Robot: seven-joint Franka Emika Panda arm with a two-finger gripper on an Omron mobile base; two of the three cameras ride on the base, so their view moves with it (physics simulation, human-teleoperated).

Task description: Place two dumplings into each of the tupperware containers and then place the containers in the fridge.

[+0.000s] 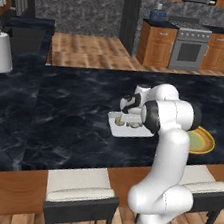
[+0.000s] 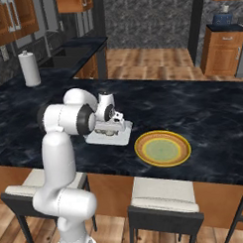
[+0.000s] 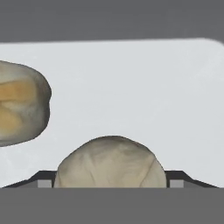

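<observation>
The counter [image 1: 63, 112] crosses the middle of the left base frame, the tray [image 1: 127, 127] at centre with dumplings inside. In the hand view one dumpling [image 3: 110, 162] sits low centre between the jaws, which stand apart; another dumpling [image 3: 19, 109] lies left. Best to lift straight up without nudging either.

Dark marble counter [image 1: 73, 113], wooden floor [image 1: 88, 45], steel oven [image 1: 189, 50], stools [image 1: 80, 193]

White Franka arm [image 1: 165, 157] rising from its base, elbow bent forward, wrist turned downward; two-finger end effector [image 1: 126, 112] held low with its dark fingertips [image 3: 43, 179] set wide apart, pointing down
</observation>
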